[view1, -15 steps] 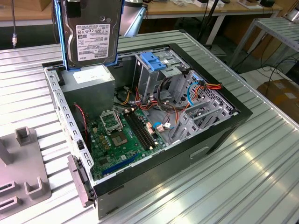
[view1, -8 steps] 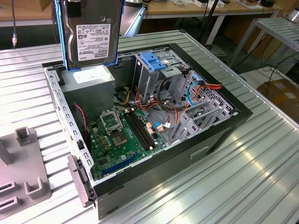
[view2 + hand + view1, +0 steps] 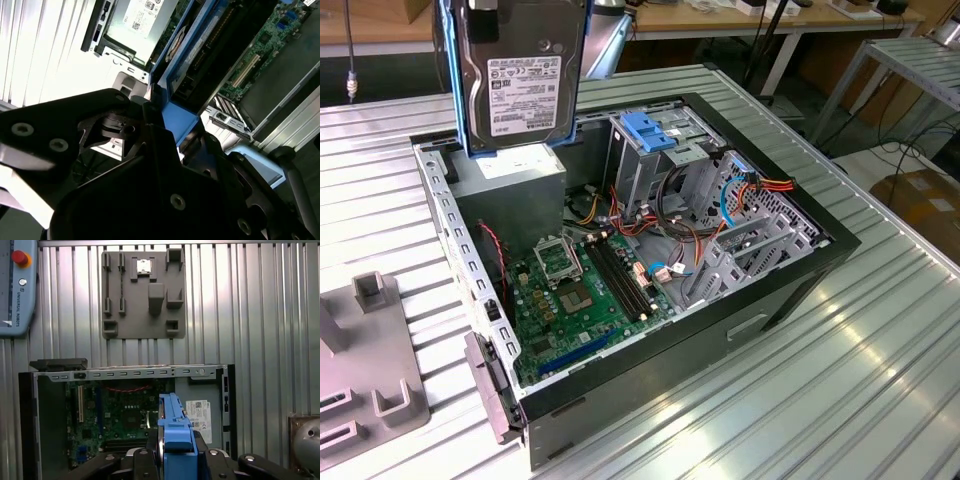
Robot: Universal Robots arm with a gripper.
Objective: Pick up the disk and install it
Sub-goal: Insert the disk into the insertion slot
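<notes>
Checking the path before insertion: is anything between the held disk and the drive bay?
Nothing visible: the disk hangs in the gripper above the open case, clear air toward the drive bay.

Matte black, angular jaws of layered plates, fastened with round silver screws (image 3: 173,201).

The black gripper (image 3: 172,125) takes the near part of the frame, and its jaws are closed on the blue bracket edge of the disk (image 3: 210,50). The disk runs away from it through the middle of the frame, seen edge-on. Beyond it lies an open computer case (image 3: 95,30) with a silver power supply (image 3: 145,20) and a green motherboard (image 3: 280,35), on the ribbed tabletop (image 3: 45,45).
</notes>
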